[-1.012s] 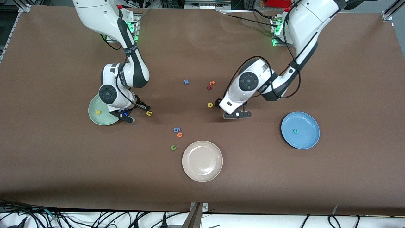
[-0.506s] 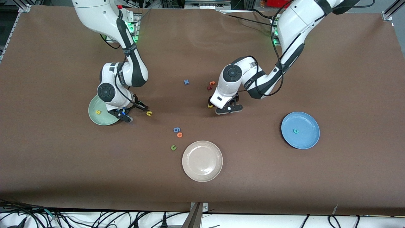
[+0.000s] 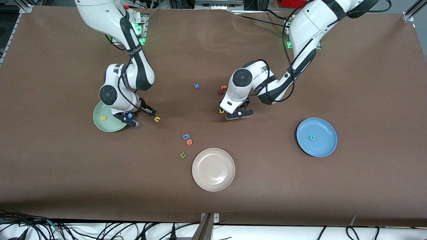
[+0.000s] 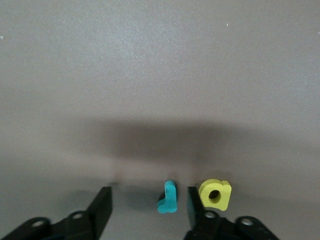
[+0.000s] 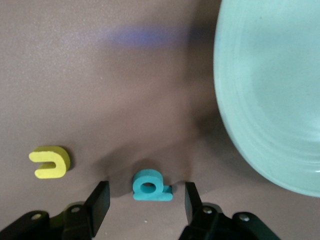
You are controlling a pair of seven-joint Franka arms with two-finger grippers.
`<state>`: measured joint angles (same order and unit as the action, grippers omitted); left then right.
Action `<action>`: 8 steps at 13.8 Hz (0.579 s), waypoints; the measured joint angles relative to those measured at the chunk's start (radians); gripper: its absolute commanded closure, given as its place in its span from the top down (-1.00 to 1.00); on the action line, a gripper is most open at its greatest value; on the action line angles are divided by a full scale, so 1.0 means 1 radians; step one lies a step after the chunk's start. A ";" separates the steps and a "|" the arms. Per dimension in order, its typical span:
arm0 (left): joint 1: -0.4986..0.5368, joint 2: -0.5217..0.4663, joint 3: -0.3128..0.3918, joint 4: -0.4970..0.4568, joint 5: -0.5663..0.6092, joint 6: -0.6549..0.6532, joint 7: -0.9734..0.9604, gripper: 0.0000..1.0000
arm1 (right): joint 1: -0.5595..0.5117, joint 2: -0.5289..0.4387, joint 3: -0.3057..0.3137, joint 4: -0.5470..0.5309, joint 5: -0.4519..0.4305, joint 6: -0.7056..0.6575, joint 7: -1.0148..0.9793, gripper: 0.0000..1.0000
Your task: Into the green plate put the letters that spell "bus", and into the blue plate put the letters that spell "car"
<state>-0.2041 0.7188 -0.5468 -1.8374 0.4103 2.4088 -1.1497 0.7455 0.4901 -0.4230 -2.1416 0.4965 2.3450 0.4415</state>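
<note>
Brown cloth covers the surface [image 3: 300, 186], with both arms reaching down at once, each toward its own plate's letters. Green plate [image 3: 100, 125] lies toward the right arm's end and holds the yellow "s" [image 3: 103, 118]; blue plate [image 3: 322, 148] lies toward the left arm's end and holds the teal "c" [image 3: 312, 137]. A cream plate [image 3: 213, 169] sits nearest the front camera, with stray letters scattered mid-surface.

Right hand [image 5: 146, 202] is low at the green plate's rim; its fingers stand apart and grip nothing, straddling the teal "b" [image 5: 150, 185], which lies flat between them. Yellow "u" [image 5: 50, 162] rests just beside, outside the fingers, so it is likely a later pick.

Left hand [image 4: 148, 210] is low over the middle of the surface, fingers likewise apart and empty. Teal "r" [image 4: 168, 197] lies between them, closer to one finger; yellow "a" [image 4: 215, 194] sits just outside that finger, touching or nearly so. Closing there risks nudging the "a".
</note>
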 measured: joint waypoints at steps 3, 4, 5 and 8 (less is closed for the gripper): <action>-0.004 0.000 0.000 0.000 0.000 0.000 -0.002 0.14 | -0.001 -0.003 -0.001 -0.006 0.003 0.003 -0.022 0.29; -0.007 0.001 0.000 0.000 0.000 0.000 -0.004 0.14 | -0.002 -0.003 -0.001 -0.008 0.003 0.007 -0.033 0.28; -0.011 0.001 0.000 0.000 0.000 0.000 -0.006 0.13 | -0.003 -0.003 -0.002 -0.011 0.003 0.015 -0.047 0.28; -0.019 0.005 0.000 0.000 0.000 0.000 -0.011 -0.05 | -0.013 -0.006 -0.004 -0.028 0.007 0.051 -0.073 0.21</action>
<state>-0.2229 0.7236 -0.5468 -1.8373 0.4104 2.4088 -1.1603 0.7327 0.4844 -0.4269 -2.1700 0.5034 2.3956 0.3681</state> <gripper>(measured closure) 0.449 0.357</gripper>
